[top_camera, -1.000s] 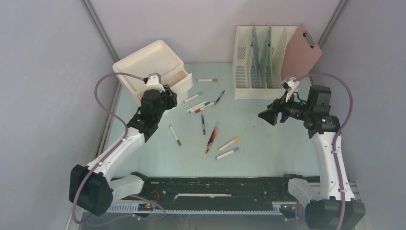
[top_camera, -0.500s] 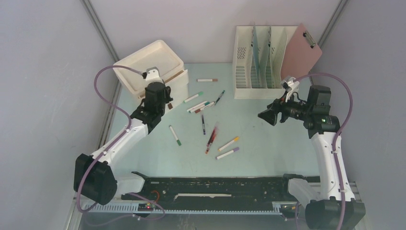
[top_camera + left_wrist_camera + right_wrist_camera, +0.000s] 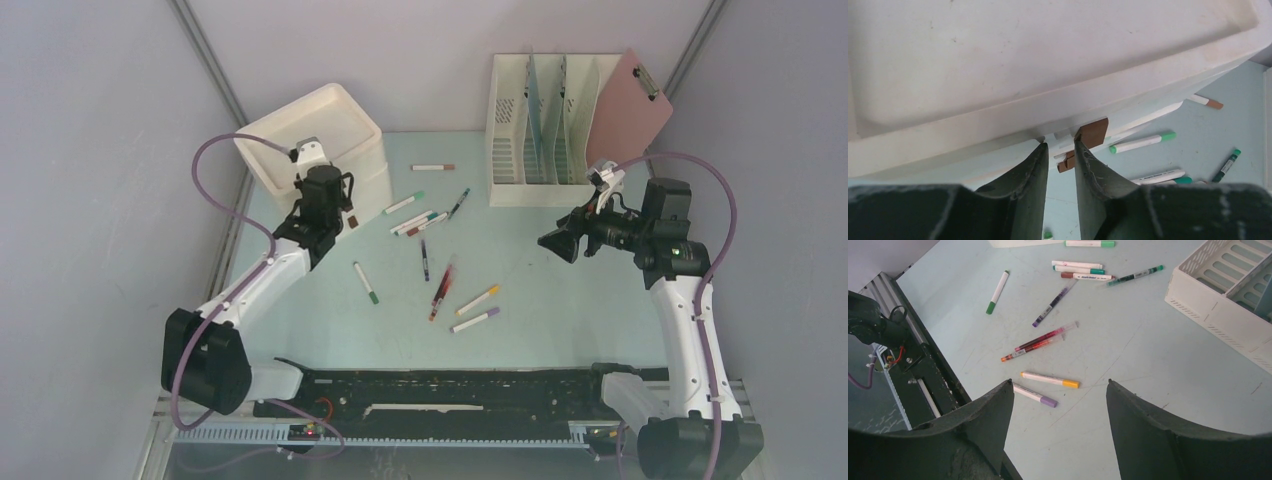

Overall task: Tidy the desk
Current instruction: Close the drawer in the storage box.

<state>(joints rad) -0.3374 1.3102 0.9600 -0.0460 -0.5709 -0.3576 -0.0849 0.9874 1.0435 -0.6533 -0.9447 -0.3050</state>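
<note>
The pale mint desk (image 3: 560, 310) carries several scattered markers and pens: a green-capped one (image 3: 366, 282), a purple pen (image 3: 424, 259), red pens (image 3: 442, 288), a yellow-capped (image 3: 478, 299) and a purple-capped marker (image 3: 475, 320). My left gripper (image 3: 340, 212) presses its tips against the front of the cream drawer unit (image 3: 310, 135), whose drawer sits pushed in. In the left wrist view its fingers (image 3: 1060, 142) stand narrowly parted with nothing between them, a brown tab (image 3: 1093, 134) just right of them. My right gripper (image 3: 555, 243) hovers open above the desk's right side, empty (image 3: 1058, 382).
A cream file rack (image 3: 540, 130) stands at the back right with a pink clipboard (image 3: 630, 110) leaning beside it. More markers lie near the drawer unit (image 3: 418, 222), one with a brown cap (image 3: 433, 167) farther back. A black slotted rail (image 3: 440, 390) runs along the front edge.
The drawer stood pulled out a second ago and now sits pushed into the unit. My left gripper moved left and back with it, its jaws narrowing. The right arm has not moved.
</note>
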